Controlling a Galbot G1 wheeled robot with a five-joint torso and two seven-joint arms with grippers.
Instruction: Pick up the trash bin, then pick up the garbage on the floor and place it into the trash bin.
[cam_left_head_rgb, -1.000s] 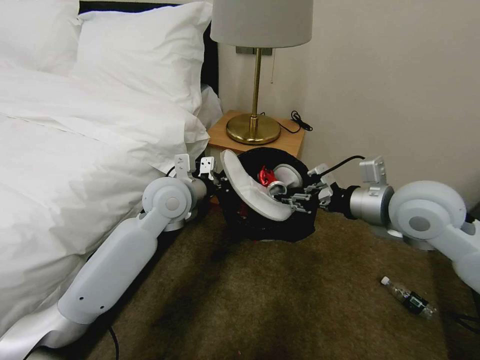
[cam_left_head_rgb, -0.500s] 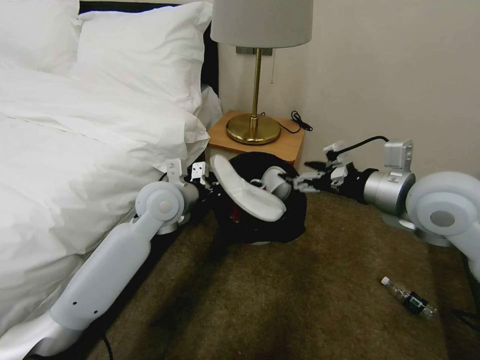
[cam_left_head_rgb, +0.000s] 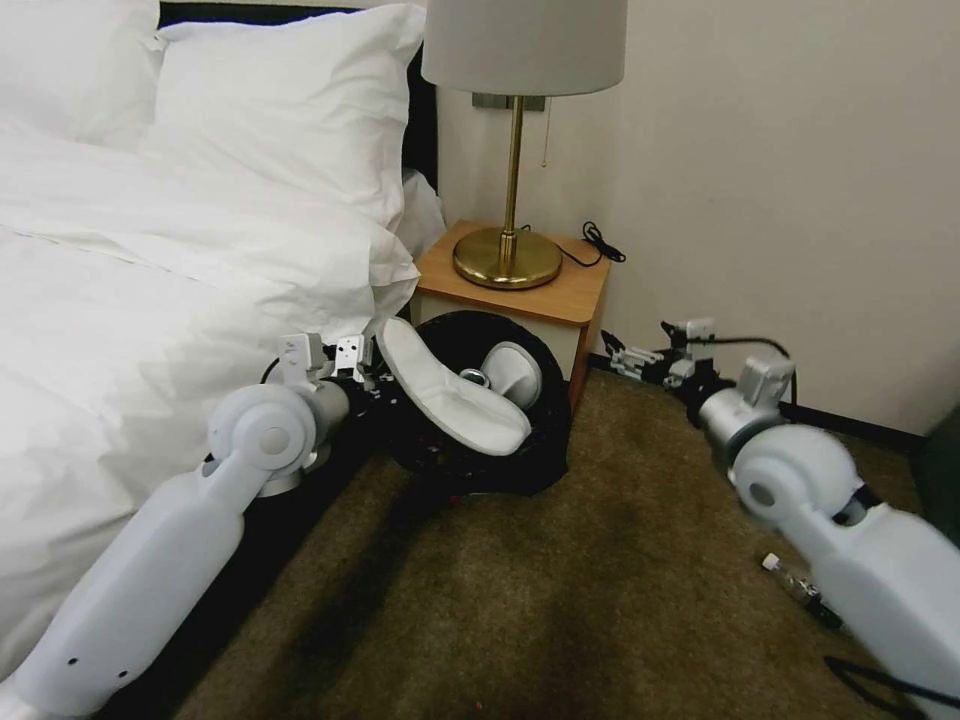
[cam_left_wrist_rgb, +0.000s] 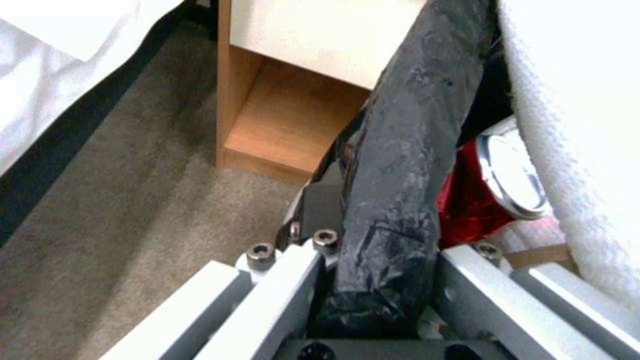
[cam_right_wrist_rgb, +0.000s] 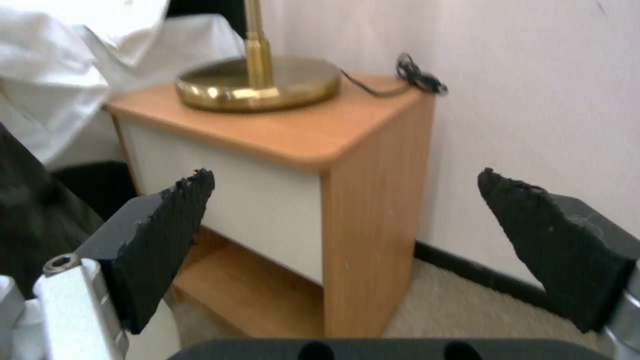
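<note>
Currently we had our left gripper (cam_left_wrist_rgb: 373, 280) clamped on the round black-bagged trash bin's (cam_left_head_rgb: 545, 440) rim beside the wooden nightstand (cam_left_head_rgb: 520, 285); white slippers (cam_left_head_rgb: 445, 395) and red can (cam_left_wrist_rgb: 477, 200) sat inside. Our right gripper (cam_right_wrist_rgb: 347, 235) faced that nightstand, spread wide, empty.

Two pale grey, smooth-shelled arms are seen in the head view, one at the lower left of the frame, one at the lower right. Each is jointed by a rounded housing with a circular grey cap at its centre. Small dark dots are noted on the left arm's shell near the bottom left corner. A silver metal cuff is carried behind the right gripper (cam_left_head_rgb: 625, 360), with a boxy grey module on top and a black cable looped over it. In the right wrist view, black, rough-edged pads are shown on silver fingers (cam_right_wrist_rgb: 160, 240). At the left gripper (cam_left_wrist_rgb: 373, 280), silver bars and hex-socket screws are picked out.
</note>
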